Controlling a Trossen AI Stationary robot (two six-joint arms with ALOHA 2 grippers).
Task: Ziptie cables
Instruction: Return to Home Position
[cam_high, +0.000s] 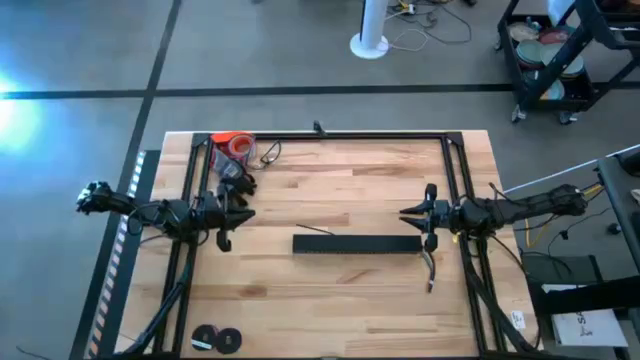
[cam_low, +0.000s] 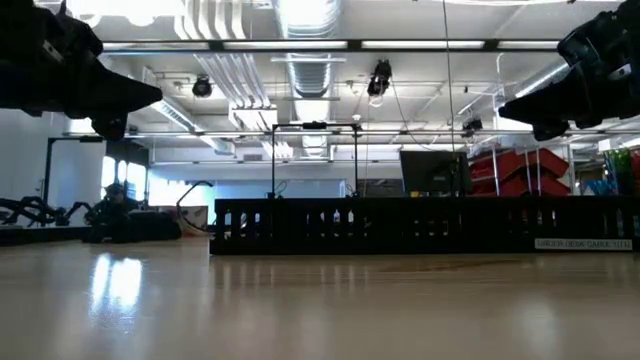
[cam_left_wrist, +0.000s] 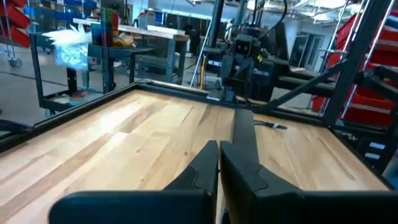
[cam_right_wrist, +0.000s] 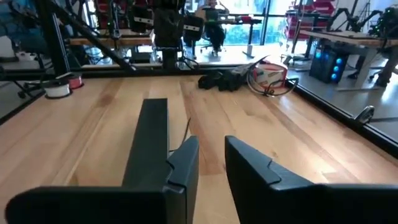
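High view has the two arms facing each other across the wooden surface (cam_high: 340, 180): the left gripper (cam_high: 248, 214) sits at 9 o'clock and the right gripper (cam_high: 404, 212) at 3 o'clock, both pointing inward. The low view shows them hanging above the wood, touching nothing. Standing by the left wrist camera, I see the left gripper (cam_left_wrist: 219, 147) with its jaws pressed nearly together and nothing between them. The right gripper (cam_right_wrist: 211, 142) has its jaws parted by a plain gap, also empty. Between the two, just toward 6 o'clock of centre, lies the long black duct (cam_high: 358, 244), lid on, flat on the surface. Of the cables (cam_high: 314, 229) only the ends show, sticking out of the duct's 3 o'clock end; the thin dark strand near its 9 o'clock end looks like a zip tie. The rest of the cables cannot be made out. Far off at 11 o'clock a dark tangle (cam_high: 236, 178) rests beside a red-and-white packet (cam_high: 233, 144), and two tape rolls (cam_high: 216, 340) lie at 7 o'clock.
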